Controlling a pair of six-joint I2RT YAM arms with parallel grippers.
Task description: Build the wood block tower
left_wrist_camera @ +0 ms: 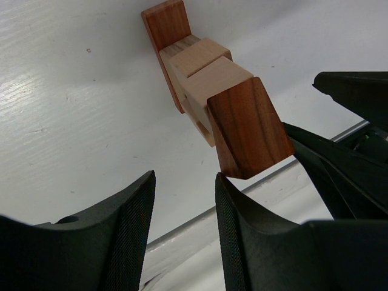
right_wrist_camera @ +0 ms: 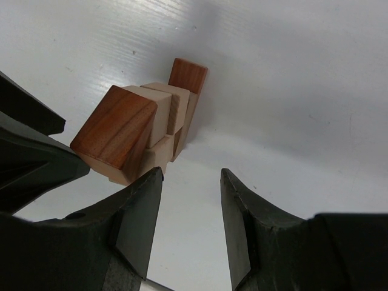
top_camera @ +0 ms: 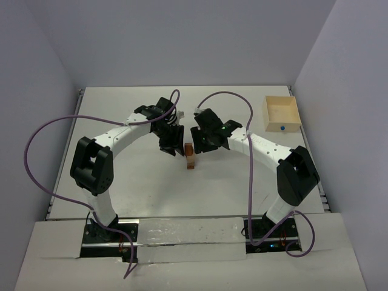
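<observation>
The wood block tower (top_camera: pixel 190 156) stands upright mid-table between my two grippers. It is a stack of tan wood blocks (left_wrist_camera: pixel 206 73) with a reddish-brown wedge (left_wrist_camera: pixel 248 127) on top and a reddish-brown bar (left_wrist_camera: pixel 167 24) at its foot. My left gripper (left_wrist_camera: pixel 185 182) hangs just left of the tower, open and empty, its right fingertip close beside the wedge. My right gripper (right_wrist_camera: pixel 191 176) is open and empty just right of the tower (right_wrist_camera: pixel 160 109), with the wedge (right_wrist_camera: pixel 115 130) beside its left finger. In the top view both grippers (top_camera: pixel 173 142) (top_camera: pixel 203 140) flank the stack.
An open light-wood square box (top_camera: pixel 282 113) sits at the back right of the white table (top_camera: pixel 121 182). Purple cables loop over both arms. Grey walls enclose the table on three sides.
</observation>
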